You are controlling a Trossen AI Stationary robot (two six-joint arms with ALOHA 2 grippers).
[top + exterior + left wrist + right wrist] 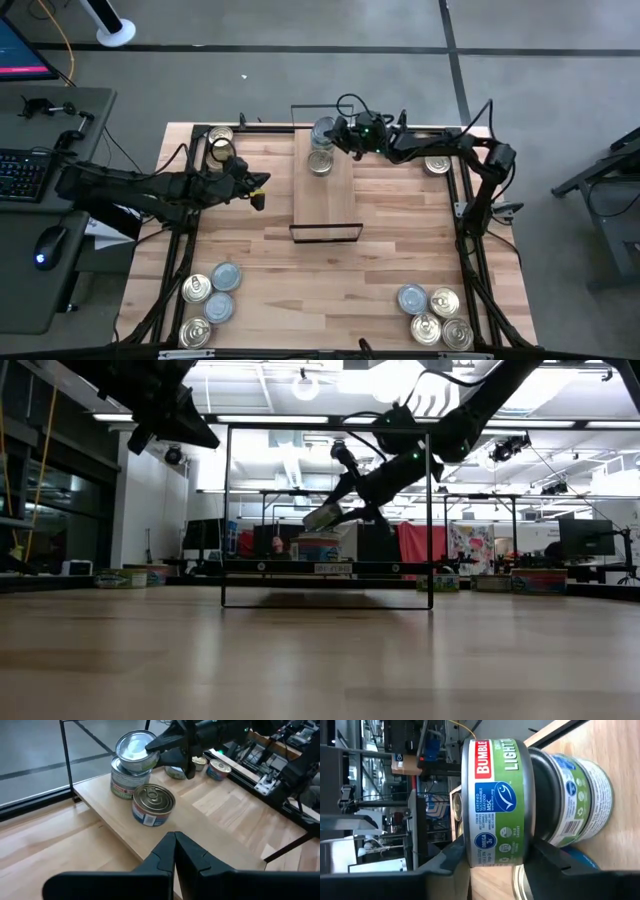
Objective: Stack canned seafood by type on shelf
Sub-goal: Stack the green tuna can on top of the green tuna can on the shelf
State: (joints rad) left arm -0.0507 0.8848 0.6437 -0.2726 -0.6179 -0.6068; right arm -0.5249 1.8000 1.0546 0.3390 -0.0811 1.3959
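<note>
The shelf [325,195] is a light-wood plank with black wire frames, lying mid-table. At its far end a green-labelled tin [122,782] stands on the plank, with a gold-topped tin [152,805] beside it. My right gripper [335,132] reaches in from the right and is opening around a silver-topped tin [134,747], held tilted just above the green-labelled one. In the low view the held tin [322,515] slants over the standing one [318,547]. My left gripper [175,842] is shut and empty, above the table left of the shelf [258,190]. My right gripper has its fingers at the tin's two flat faces. One finger [160,742] lies on the lid [142,751]; the other [545,795] is under the bottom, between it and the tin below. The fingers come from the table's right, slanting slightly down. The tin is tilted; I cannot tell if its low edge touches the tin below.
Loose tins lie in groups at the near left [210,305] and near right [435,315] corners, with more at the far left [220,140] and far right [437,163]. Black frame rails run along the table's edges. The shelf's near half is bare wood.
</note>
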